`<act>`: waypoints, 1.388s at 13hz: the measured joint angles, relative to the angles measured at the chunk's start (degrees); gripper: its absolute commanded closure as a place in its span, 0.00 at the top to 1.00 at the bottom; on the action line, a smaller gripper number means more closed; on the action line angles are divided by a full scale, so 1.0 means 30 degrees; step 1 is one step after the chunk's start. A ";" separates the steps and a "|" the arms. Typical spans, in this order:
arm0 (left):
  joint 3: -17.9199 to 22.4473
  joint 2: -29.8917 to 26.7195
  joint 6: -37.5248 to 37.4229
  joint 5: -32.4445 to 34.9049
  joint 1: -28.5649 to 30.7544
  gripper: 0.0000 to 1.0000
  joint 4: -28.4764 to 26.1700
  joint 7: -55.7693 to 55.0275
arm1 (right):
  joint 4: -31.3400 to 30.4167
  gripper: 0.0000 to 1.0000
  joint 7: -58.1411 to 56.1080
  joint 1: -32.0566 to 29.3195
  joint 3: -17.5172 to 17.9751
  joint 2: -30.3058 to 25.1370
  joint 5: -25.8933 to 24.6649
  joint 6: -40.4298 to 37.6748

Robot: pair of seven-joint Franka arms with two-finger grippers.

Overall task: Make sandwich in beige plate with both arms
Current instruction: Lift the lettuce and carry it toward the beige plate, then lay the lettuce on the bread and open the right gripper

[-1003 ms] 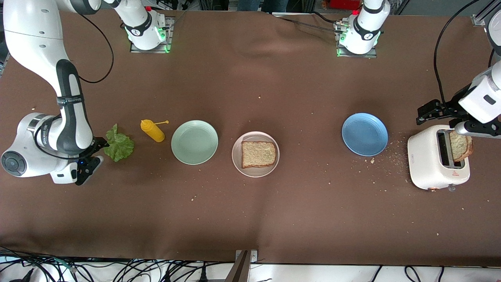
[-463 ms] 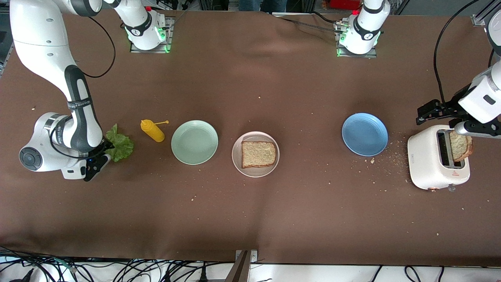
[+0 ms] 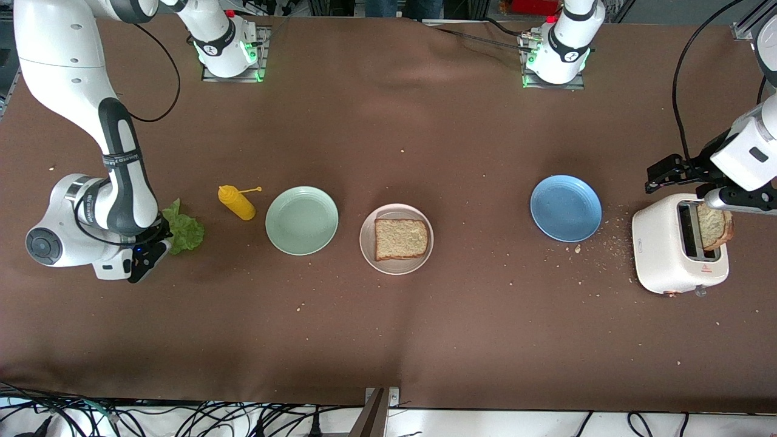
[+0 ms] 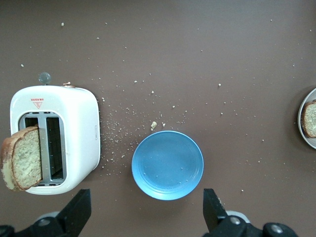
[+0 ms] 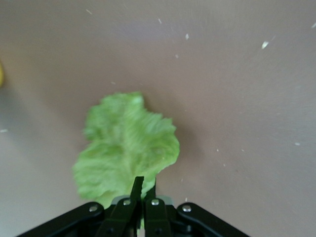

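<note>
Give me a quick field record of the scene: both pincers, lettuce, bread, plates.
right pincer: shut on the lettuce leaf, at table level
left pincer: open, above the toaster, waiting
beige plate: one toast slice on it
second slice: standing in toaster slot
mint-green plate: nothing on it
blue plate: nothing on it

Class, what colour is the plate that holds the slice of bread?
Pale pinkish-beige plate, holding one brown bread slice; clearest in the front view.
</note>
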 measured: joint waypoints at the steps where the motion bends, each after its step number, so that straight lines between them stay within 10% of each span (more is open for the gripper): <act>1: -0.0001 0.0000 0.0000 0.0000 -0.0003 1.00 0.0000 0.0000 | 0.0936 0.00 0.0073 0.0018 -0.0001 -0.0193 0.0000 -0.1489; 10: -0.0011 0.0005 0.0000 -0.0003 -0.0006 1.00 0.0000 0.0000 | 0.7862 0.00 0.6651 0.0855 0.0078 -0.0789 0.2419 -1.4736; 18: -0.0012 0.0008 0.0001 -0.0004 -0.0008 1.00 0.0000 0.0000 | 0.8476 0.00 1.8728 0.4834 0.0204 -0.0759 0.9129 -1.2168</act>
